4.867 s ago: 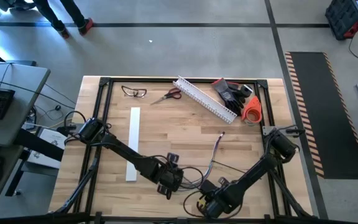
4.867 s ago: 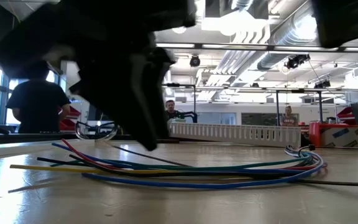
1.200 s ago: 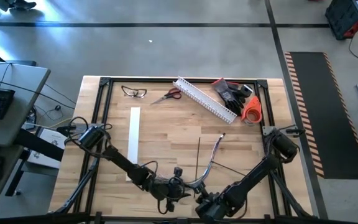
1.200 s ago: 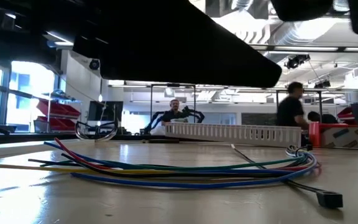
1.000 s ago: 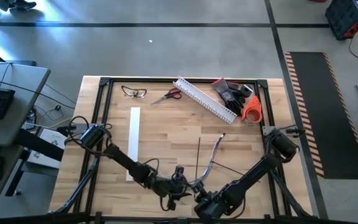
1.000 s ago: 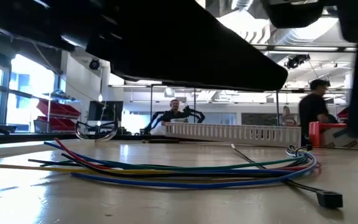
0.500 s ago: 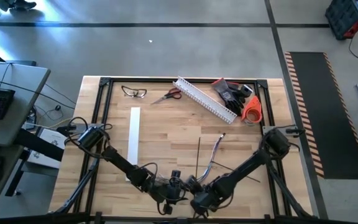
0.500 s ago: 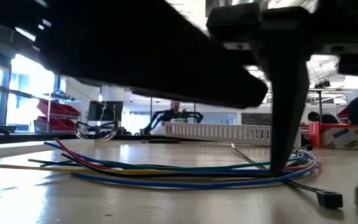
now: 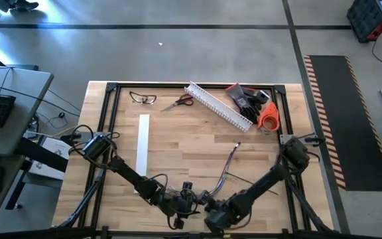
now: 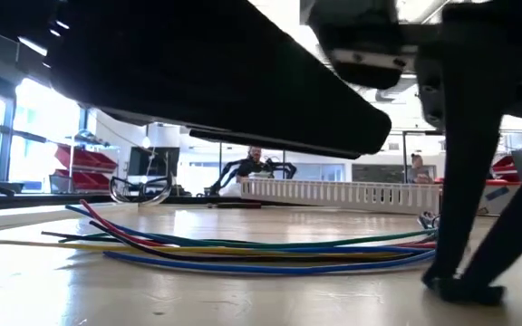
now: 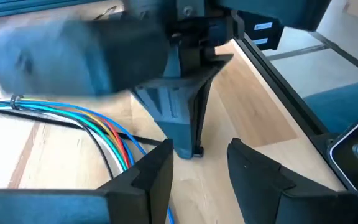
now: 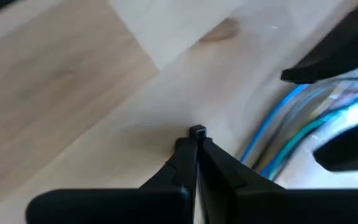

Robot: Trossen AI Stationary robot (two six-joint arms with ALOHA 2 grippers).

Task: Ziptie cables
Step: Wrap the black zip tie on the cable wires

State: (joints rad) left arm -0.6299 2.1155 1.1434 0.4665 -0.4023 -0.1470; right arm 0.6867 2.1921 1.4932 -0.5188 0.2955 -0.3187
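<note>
The cables (image 9: 228, 161) are a limp bundle of coloured wires lying on the wooden table, also seen low (image 10: 270, 249) and in the left wrist view (image 11: 98, 124). Both grippers are at the near end of the bundle, close to the table's near edge. My right gripper (image 12: 197, 146) points down at the table (image 10: 456, 288) and is shut on a thin dark ziptie. My left gripper (image 11: 197, 163) is open just to its left (image 9: 188, 199), with its fingers facing the right gripper and touching nothing. The ziptie's strip shows as a thin dark line. My right gripper pinches the ziptie at its head end; the small square head (image 12: 197, 131) shows just past the shut fingertips. The fingers come from above, pointing down, with their tips (image 10: 460, 290) at the table top. The rest of the strip is in sight by the cables.
At the far edge lie a white slotted channel (image 9: 219, 106), scissors (image 9: 178, 101), glasses (image 9: 142, 98), dark gloves (image 9: 247, 98) and an orange tape roll (image 9: 268, 116). A flat white strip (image 9: 142, 153) lies on the left. A black frame (image 9: 108, 133) borders the table.
My right gripper has moved toward the table's left, next to my left gripper, and come down until its fingertips reach the table at the ziptie's head. The ziptie's strip, which lay straight toward the far edge beside the cables, no longer shows there.
</note>
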